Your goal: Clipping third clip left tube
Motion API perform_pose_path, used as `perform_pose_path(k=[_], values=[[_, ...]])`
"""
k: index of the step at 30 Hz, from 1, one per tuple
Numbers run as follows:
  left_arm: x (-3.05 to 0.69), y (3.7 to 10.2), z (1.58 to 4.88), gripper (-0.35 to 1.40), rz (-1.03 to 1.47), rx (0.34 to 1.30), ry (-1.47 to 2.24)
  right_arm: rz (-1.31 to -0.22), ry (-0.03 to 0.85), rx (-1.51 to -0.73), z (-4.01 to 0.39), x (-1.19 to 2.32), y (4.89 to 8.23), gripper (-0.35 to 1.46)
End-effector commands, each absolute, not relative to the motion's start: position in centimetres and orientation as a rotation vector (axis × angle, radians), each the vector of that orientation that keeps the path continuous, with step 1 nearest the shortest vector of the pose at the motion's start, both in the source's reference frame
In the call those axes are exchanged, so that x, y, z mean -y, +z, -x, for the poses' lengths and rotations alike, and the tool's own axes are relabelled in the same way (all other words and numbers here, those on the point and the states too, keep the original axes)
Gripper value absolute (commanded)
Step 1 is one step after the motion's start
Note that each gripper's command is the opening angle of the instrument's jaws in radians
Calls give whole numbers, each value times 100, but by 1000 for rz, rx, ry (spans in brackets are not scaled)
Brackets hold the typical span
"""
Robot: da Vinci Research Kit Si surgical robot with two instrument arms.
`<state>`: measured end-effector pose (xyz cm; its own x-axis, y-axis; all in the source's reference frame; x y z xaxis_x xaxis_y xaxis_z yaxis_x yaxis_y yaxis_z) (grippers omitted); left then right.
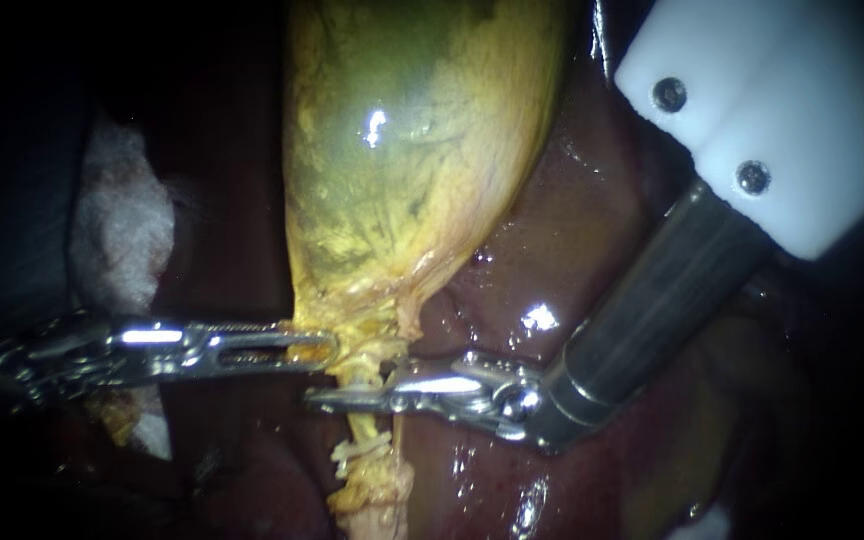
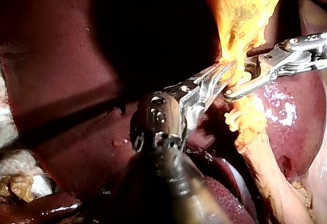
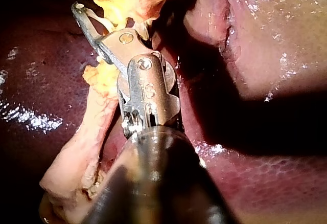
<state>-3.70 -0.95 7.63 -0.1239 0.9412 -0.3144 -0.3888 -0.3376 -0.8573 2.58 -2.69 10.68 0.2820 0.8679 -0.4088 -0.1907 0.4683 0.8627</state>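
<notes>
The yellow-green gallbladder point(image 1: 402, 150) narrows to a neck, and a pale yellow tube point(image 1: 372, 490) runs on from it. My left instrument point(image 1: 317, 347) comes in from the left with its long jaws shut on the neck; in the left wrist view point(image 2: 219, 73) they meet the yellow tissue. My right instrument point(image 1: 352, 397) comes from the upper right and lies across the tube just below the neck. Its jaws point(image 2: 237, 81) stand open with the tube between them, also in the right wrist view point(image 3: 94, 19). Pale frayed strands of tissue cross the tube lower down.
Dark red liver point(image 1: 572, 260) lies right of and under the gallbladder. White gauze point(image 1: 122, 220) sits at the left, behind my left instrument. The white housing point(image 1: 782, 110) of the right instrument fills the upper right corner.
</notes>
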Motion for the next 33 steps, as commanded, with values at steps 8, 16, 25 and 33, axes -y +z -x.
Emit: perform_pose_path(k=[8, 16, 25, 33], values=[[94, 763, 370, -35, 1095, 746, 1668, -794, 837, -1044, -245, 256, 1061, 50], [93, 763, 371, -35, 1098, 744, 1673, -799, 841, -1042, -241, 255, 1061, 50], [93, 763, 371, -35, 1098, 744, 1673, -816, 865, -1033, -239, 256, 1060, 29], [93, 763, 372, -35, 1101, 742, 1678, -826, 886, -1026, -233, 258, 1059, -10]])
